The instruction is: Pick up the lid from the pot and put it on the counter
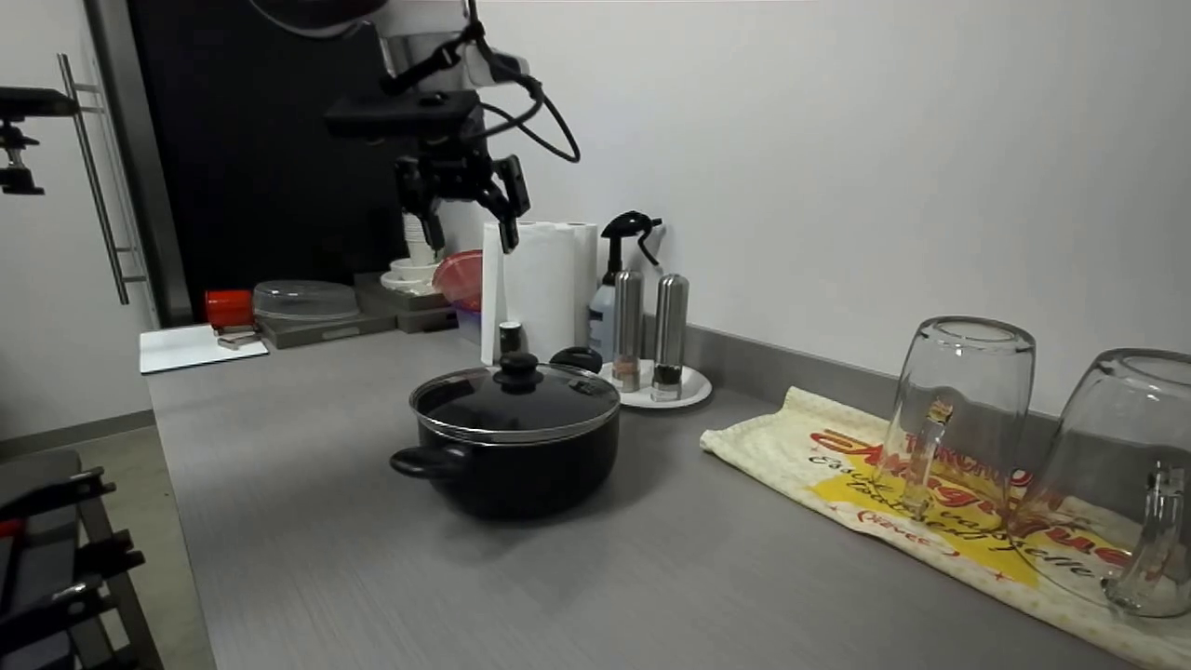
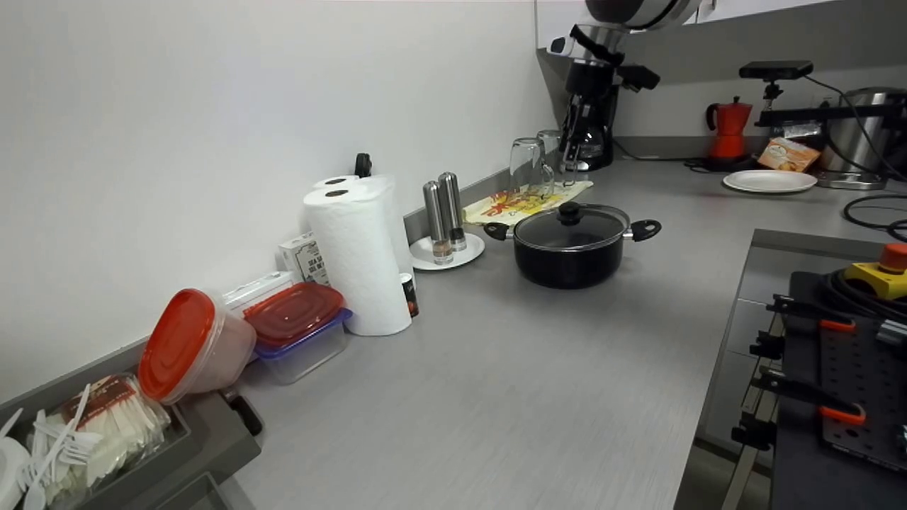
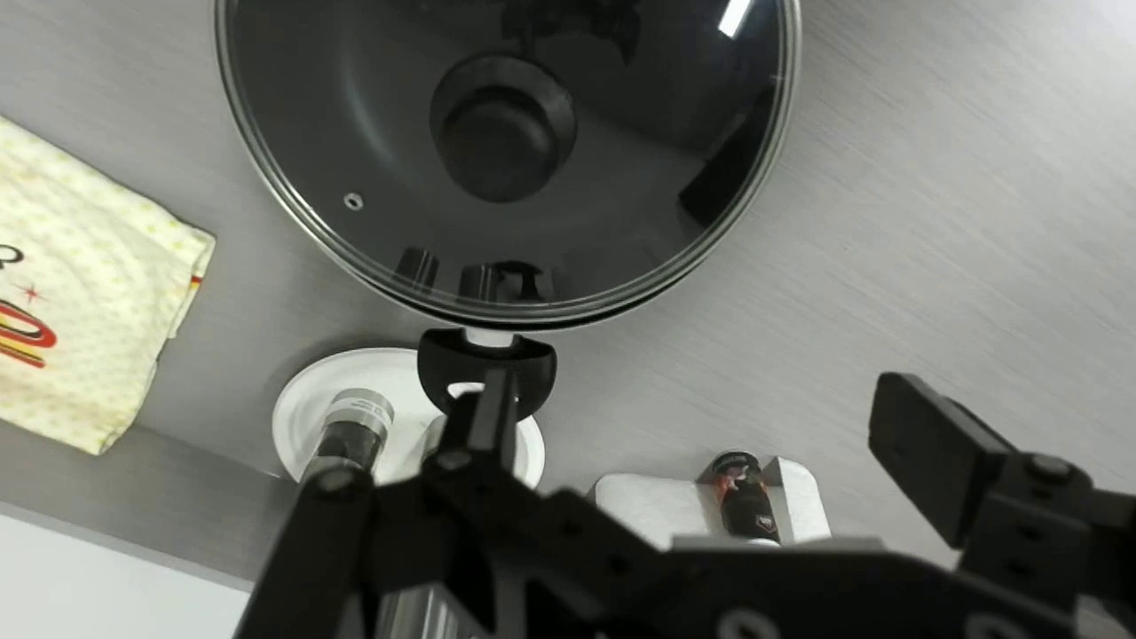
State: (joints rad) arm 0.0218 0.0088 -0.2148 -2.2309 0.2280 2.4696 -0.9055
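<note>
In an ext. view: lettering on towel (image 1: pixel 800 447) is only partly made out. Lid (image 1: pixel 558 400) is seated on pot (image 1: pixel 530 479); gripper (image 1: pixel 472 235) is held higher, well apart from it, jaws spread wide. Counter (image 1: pixel 316 521) is seen running from pot to its frame-L edge.

In an ext. view: "SEA" can be read on box (image 2: pixel 306 256). Lid is shown below gripper in frame; broad strip of counter is seen betw. pot & frame-R edge.

Wrist view: canister (image 3: pixel 741 493) label can't be read. Knob (image 3: pixel 499 146) is seen up-frame of frame-L jaw, off-ctr of gap; handle (image 3: pixel 444 359) is partly masked by same jaw.
</note>
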